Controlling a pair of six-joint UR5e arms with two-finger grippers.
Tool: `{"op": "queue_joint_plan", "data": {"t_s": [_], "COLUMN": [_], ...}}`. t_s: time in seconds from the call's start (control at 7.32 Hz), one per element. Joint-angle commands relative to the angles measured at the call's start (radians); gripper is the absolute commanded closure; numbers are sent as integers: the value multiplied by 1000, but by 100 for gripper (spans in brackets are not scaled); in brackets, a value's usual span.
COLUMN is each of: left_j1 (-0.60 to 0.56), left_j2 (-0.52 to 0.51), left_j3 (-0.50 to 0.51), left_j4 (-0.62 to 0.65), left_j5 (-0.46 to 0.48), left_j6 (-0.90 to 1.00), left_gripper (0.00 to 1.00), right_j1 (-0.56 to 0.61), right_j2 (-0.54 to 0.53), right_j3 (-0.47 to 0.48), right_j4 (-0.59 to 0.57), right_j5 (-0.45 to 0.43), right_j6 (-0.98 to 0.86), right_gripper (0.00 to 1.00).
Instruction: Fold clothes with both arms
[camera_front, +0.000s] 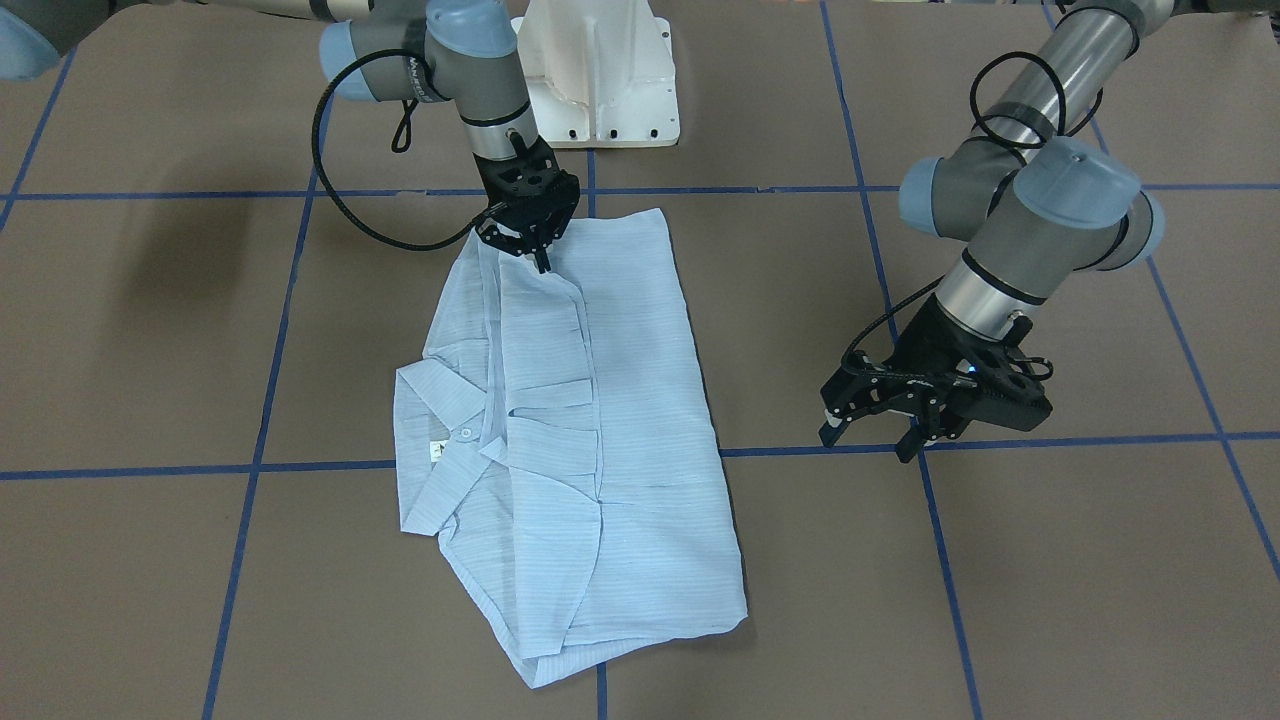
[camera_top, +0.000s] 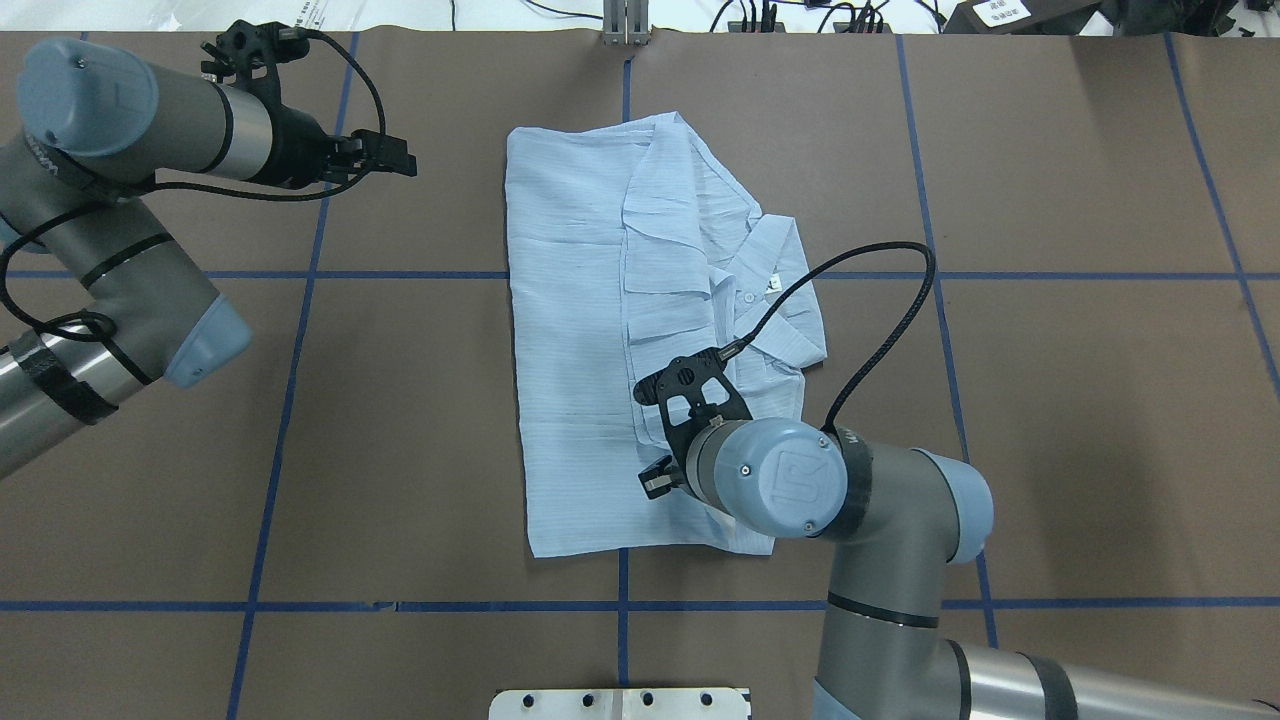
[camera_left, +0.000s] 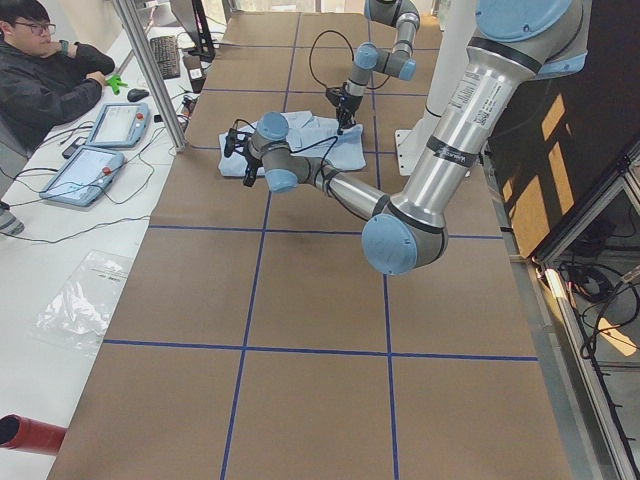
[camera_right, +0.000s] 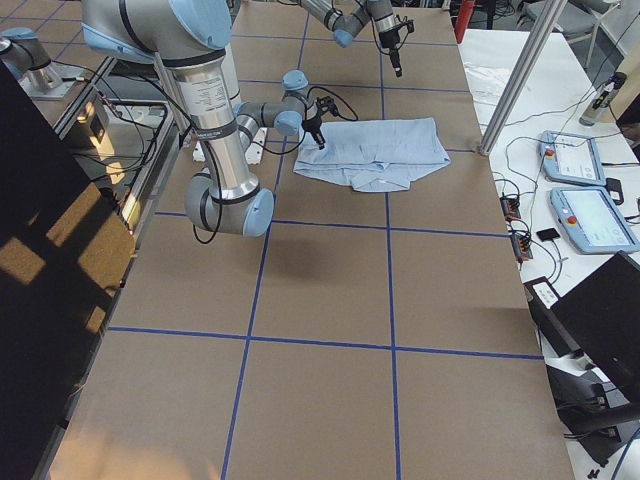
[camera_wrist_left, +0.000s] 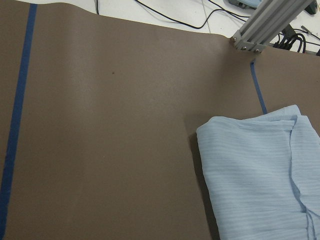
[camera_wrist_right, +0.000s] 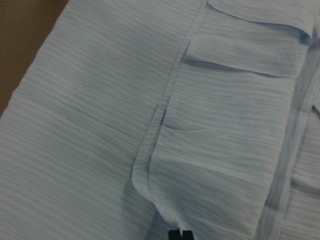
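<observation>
The right gripper (camera_front: 541, 262) has its fingers pressed together on the shirt (camera_front: 630, 420), pinching a folded front edge at the end nearest the robot. From there the shirt runs away from the robot as a folded oblong in the middle of the table (camera_front: 150, 350). Its collar (camera_front: 430, 480) sticks out on the robot's right. The left gripper (camera_front: 870, 440) hangs spread above bare table by a blue tape (camera_front: 1100, 438) line. It is well apart from the shirt's long straight edge. Open brown surface lies on every side. The neck tag (camera_front: 438, 450) carries print too small to read.
</observation>
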Motion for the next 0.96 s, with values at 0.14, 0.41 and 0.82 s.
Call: {"op": "queue_joint_plan", "data": {"t_s": [0.14, 0.41, 0.82], "left_j1": [10, 10, 12], "left_j2": [-10, -10, -10], "left_j3": [-2, 1, 13], "left_j4": [0, 1, -2], "left_j5": [0, 2, 0], "left_j6": [-18, -16, -9], "left_gripper": [0, 0, 0], "right_j1": [36, 78, 149], "right_j2": [-255, -305, -245], "right_j3": [134, 148, 148], "right_j4": [3, 6, 15], "right_j5": [74, 130, 138], "right_j6": [10, 14, 19], "right_gripper": [100, 1, 0]}}
